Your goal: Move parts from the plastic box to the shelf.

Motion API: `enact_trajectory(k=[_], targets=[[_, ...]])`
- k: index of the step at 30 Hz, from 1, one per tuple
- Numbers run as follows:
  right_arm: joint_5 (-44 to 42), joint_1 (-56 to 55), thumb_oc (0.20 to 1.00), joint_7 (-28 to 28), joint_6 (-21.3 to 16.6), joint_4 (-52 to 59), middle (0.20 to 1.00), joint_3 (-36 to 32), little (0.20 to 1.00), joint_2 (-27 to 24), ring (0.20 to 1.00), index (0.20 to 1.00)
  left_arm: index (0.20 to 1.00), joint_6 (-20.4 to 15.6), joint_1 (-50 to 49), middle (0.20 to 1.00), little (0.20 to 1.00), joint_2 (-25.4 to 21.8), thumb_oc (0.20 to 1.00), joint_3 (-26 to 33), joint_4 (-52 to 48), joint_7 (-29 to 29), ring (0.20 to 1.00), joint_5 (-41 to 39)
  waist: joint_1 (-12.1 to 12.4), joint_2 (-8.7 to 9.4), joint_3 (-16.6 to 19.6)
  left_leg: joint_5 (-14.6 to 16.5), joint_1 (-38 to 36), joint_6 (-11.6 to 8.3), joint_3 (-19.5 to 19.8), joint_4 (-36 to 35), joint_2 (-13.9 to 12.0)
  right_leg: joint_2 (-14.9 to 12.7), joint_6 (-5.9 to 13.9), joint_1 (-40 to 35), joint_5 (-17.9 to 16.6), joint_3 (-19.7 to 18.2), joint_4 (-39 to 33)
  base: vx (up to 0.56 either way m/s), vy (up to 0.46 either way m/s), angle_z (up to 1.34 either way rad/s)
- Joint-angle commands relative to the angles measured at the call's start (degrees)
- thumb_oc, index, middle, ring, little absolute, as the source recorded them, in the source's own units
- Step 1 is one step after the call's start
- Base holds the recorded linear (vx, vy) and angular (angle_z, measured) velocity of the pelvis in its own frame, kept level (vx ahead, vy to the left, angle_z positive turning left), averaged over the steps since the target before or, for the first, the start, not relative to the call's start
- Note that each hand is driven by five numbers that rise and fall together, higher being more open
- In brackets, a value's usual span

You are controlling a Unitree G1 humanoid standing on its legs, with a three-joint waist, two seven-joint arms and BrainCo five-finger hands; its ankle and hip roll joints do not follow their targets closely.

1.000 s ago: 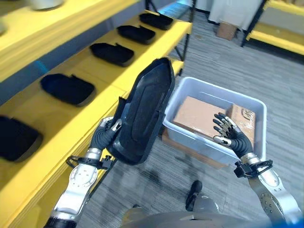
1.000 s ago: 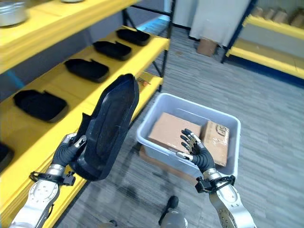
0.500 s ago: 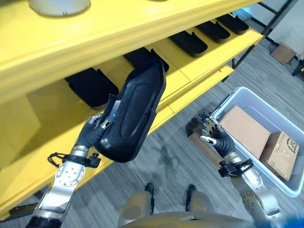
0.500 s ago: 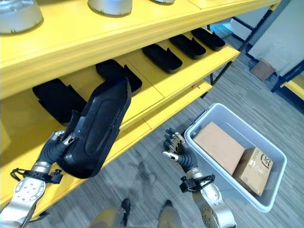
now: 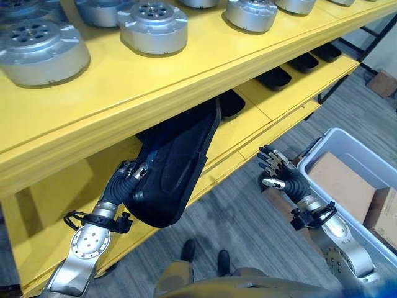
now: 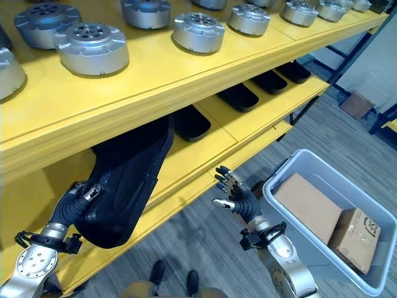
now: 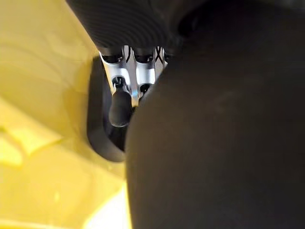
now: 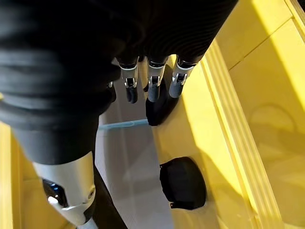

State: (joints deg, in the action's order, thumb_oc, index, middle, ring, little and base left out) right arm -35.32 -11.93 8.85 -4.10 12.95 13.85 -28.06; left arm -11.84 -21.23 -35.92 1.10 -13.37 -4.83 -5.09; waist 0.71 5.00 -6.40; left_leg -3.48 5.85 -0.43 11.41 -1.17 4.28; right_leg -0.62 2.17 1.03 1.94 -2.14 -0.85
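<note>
Left and right eye views: head cameras looking steeply down from above, slightly offset, sharing the yellow shelf (image 5: 186, 74), the black part (image 5: 170, 167) and the plastic box (image 6: 322, 180). Left wrist view: very close along the left hand (image 7: 128, 71), against the part. Right wrist view: along the right hand (image 8: 152, 76), facing the shelf.

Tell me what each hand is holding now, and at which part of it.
The left hand grips the large black part at its lower edge. The right hand is open and holds nothing.
</note>
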Motion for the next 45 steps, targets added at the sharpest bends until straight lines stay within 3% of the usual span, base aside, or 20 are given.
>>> enact_trajectory(k=[1, 5, 6, 8, 9, 10, 12, 13, 14, 15, 16, 17, 20, 23, 29, 38, 45], targets=[[-0.92, 1.01, 1.0, 0.26, -2.84, 1.6, 1.0, -0.18, 1.0, -1.71, 1.0, 1.0, 0.2, -4.84, 1.12, 0.2, 0.2, 0.78, 0.2, 2.48, -6.5, 0.15, 0.2, -0.91, -1.13, 0.05, 2.42, 1.24, -1.57, 3.09, -3.11, 1.66, 2.76, 4.23, 0.51, -0.3, 0.49, 2.61, 2.49, -0.08, -0.037, 0.06], [-1.0, 1.97, 1.0, -0.37, -3.04, 1.04, 1.0, -0.21, 1.0, -2.73, 1.0, 1.0, 0.2, -4.61, 2.98, 0.2, 0.2, 0.32, 0.2, 1.59, -6.51, 0.06, 0.2, -0.82, -0.74, 0.35, -0.2, 2.55, 2.18, 1.43, -1.04, 10.93, 5.03, 3.56, -0.6, 1.04, 1.36, 4.72, 5.41, -0.16, -0.011, 0.36], [-1.09, 2.38, 1.0, -0.61, -3.13, 1.05, 1.0, -0.44, 1.0, -2.98, 1.0, 1.0, 0.2, -4.43, 3.83, 0.2, 0.2, 0.38, 0.2, 1.33, -6.47, 0.01, 0.2, -1.06, -1.0, 0.64, -0.79, 4.22, 2.24, 1.25, -2.62, 14.6, 4.42, 2.84, -0.68, 1.58, 1.28, 5.46, 6.26, -0.25, 0.044, 1.25], [-1.64, 2.8, 1.0, -1.54, -3.23, 0.75, 1.0, -0.82, 1.0, -2.89, 1.0, 1.0, 0.2, -4.05, 5.85, 0.2, 0.2, 0.8, 0.2, 0.92, -6.63, -0.35, 0.2, -1.37, -2.18, 1.78, -0.74, 8.07, 2.29, 2.06, -8.31, 20.34, -0.83, 0.44, -0.47, 2.62, 0.52, 7.73, 6.95, -0.17, 0.059, 1.57], [-2.1, 2.46, 1.0, -1.76, -3.1, 0.62, 1.0, -0.92, 1.0, -2.62, 1.0, 1.0, 0.2, -4.09, 6.28, 0.2, 0.2, 0.95, 0.2, 0.48, -6.43, -0.26, 0.2, -1.52, -2.59, 1.85, -0.42, 8.86, 1.29, 2.19, -9.62, 19.4, -2.8, 0.08, -0.63, 2.69, 0.94, 8.24, 7.08, -0.11, 0.126, 0.74], [-2.37, 1.85, 1.0, -2.31, -3.36, 0.62, 1.0, -1.21, 1.0, -2.54, 1.0, 1.0, 0.2, -4.19, 7.6, 0.2, 0.2, 1.28, 0.2, -0.45, -6.2, -0.88, 0.2, -1.32, -3.76, 2.18, 0.14, 7.1, -0.98, 1.35, -13.68, 17.48, -11.54, -1.57, -0.73, 2.57, 1.91, 10.34, 7.63, -0.08, 0.161, 0.54], [-2.46, 1.31, 1.0, -3.01, -3.39, 0.23, 1.0, -1.49, 1.0, -2.37, 1.0, 1.0, 0.2, -4.1, 8.82, 0.2, 0.2, 1.68, 0.2, -1.25, -5.91, -1.41, 0.2, -1.93, -5.06, 1.05, 1.16, 0.8, -3.85, -1.41, -16.03, 11.41, -19.74, -3.03, -0.68, 2.97, 2.88, 12.9, 8.61, -0.04, 0.158, 1.13], [-2.47, 1.33, 1.0, -3.01, -3.4, 0.22, 1.0, -1.51, 1.0, -2.41, 1.0, 1.0, 0.2, -4.1, 8.88, 0.2, 0.2, 1.72, 0.2, -1.28, -5.9, -1.43, 0.2, -1.92, -5.21, 1.04, 1.18, -0.02, -4.12, -1.56, -15.95, 10.4, -19.74, -2.97, -0.85, 3.01, 2.71, 13.09, 8.5, -0.01, 0.161, 1.35], [-2.27, 1.22, 1.0, -3.49, -3.5, -0.11, 1.0, -1.68, 1.0, -2.55, 1.0, 1.0, 0.2, -4.29, 9.6, 0.2, 0.2, 1.85, 0.2, -1.96, -5.76, -1.73, 0.2, -2.3, -5.56, -0.25, 1.72, -3.96, -5.0, -3.35, -16.15, 6.47, -22.56, -3.58, -0.57, 3.4, 3.22, 14.39, 9.05, -0.01, 0.18, 1.08], [-2.11, 1.2, 1.0, -3.81, -3.6, -0.25, 1.0, -1.92, 1.0, -2.59, 1.0, 1.0, 0.2, -4.4, 9.99, 0.2, 0.2, 1.85, 0.2, -2.3, -5.8, -1.81, 0.2, -2.58, -5.41, -1.11, 2.07, -6.17, -5.21, -4.58, -15.41, 4.3, -23.58, -4.15, -0.17, 3.53, 3.33, 15.18, 9.43, 0.0, 0.284, 0.8], [-1.93, 1.27, 1.0, -4.3, -3.86, -0.37, 1.0, -2.4, 1.0, -2.58, 1.0, 1.0, 0.2, -4.38, 10.43, 0.2, 0.2, 1.91, 0.2, -2.32, -5.93, -2.06, 0.2, -2.53, -5.39, -1.97, 2.5, -6.96, -5.94, -5.39, -14.03, 1.92, -23.76, -4.7, 0.23, 3.82, 3.33, 15.76, 10.05, 0.05, 0.43, 0.68], [-1.81, 1.29, 1.0, -4.49, -4.28, -0.12, 1.0, -3.63, 1.0, -1.77, 1.0, 1.0, 0.2, -4.5, 11.83, 0.2, 0.2, 2.35, 0.2, -2.94, -5.75, -1.74, 0.2, -3.0, -6.13, -3.63, 3.34, -2.38, -7.58, -5.84, -15.65, -1.87, -21.27, -7.17, 1.61, 3.98, 2.65, 16.57, 11.81, 0.05, 0.433, 0.52], [-1.19, 1.47, 1.0, -4.77, -4.24, -0.44, 1.0, -3.63, 1.0, -0.93, 1.0, 1.0, 0.2, -4.67, 13.45, 0.2, 0.2, 2.28, 0.2, -3.94, -4.58, -1.64, 0.2, -3.65, -5.98, -3.97, 3.5, -0.87, -7.54, -5.89, -15.7, -1.59, -19.96, -8.49, 2.25, 3.88, 2.33, 16.75, 12.27, 0.03, 0.225, 0.43], [-0.89, 2.36, 1.0, -4.33, -4.01, -0.37, 1.0, -1.99, 1.0, 0.55, 1.0, 1.0, 0.2, -4.53, 16.24, 0.2, 0.2, 1.92, 0.2, -4.81, -3.12, -2.29, 0.2, -4.64, -5.35, -3.21, 3.12, 1.81, -7.1, -4.81, -15.78, 0.97, -17.2, -10.93, 4.1, 2.26, 0.44, 16.16, 11.14, 0.05, 0.216, 0.1], [-0.23, 2.9, 1.0, -3.86, -2.84, -0.85, 1.0, 0.7, 1.0, 1.7, 1.0, 1.0, 0.2, -3.68, 21.8, 0.2, 0.2, 3.64, 0.2, -7.87, 1.02, -4.33, 0.2, -5.31, -5.25, -1.73, 3.34, 3.5, -6.82, -4.23, -16.65, 2.06, -15.09, -12.37, 5.36, -0.07, -0.74, 16.63, 7.79, 0.06, 0.117, 0.08], [-0.23, 4.74, 1.0, -4.46, -2.45, -0.31, 1.0, 3.93, 1.0, 1.61, 1.0, 1.0, 0.2, -2.38, 32.39, 0.2, 0.2, 7.29, 0.2, -13.67, 8.35, -9.21, 0.2, -5.02, -6.24, -0.46, 3.21, 3.97, -5.92, -4.12, -17.71, 2.71, -14.64, -12.24, 5.58, 0.16, -0.93, 15.97, 6.49, 0.03, 0.012, -0.01], [-0.93, 8.87, 1.0, -6.52, -2.89, -0.11, 1.0, 7.48, 1.0, 1.08, 1.0, 1.0, 0.2, -1.85, 46.92, 0.2, 0.2, 12.42, 0.2, -18.53, 19.1, -16.91, 0.2, -7.28, -7.87, 0.13, -1.21, 3.9, -0.48, -4.6, -17.76, 7.18, -15.42, -12.35, 5.22, 5.76, -0.79, 14.36, 10.17, -0.11, -0.005, -0.08]])
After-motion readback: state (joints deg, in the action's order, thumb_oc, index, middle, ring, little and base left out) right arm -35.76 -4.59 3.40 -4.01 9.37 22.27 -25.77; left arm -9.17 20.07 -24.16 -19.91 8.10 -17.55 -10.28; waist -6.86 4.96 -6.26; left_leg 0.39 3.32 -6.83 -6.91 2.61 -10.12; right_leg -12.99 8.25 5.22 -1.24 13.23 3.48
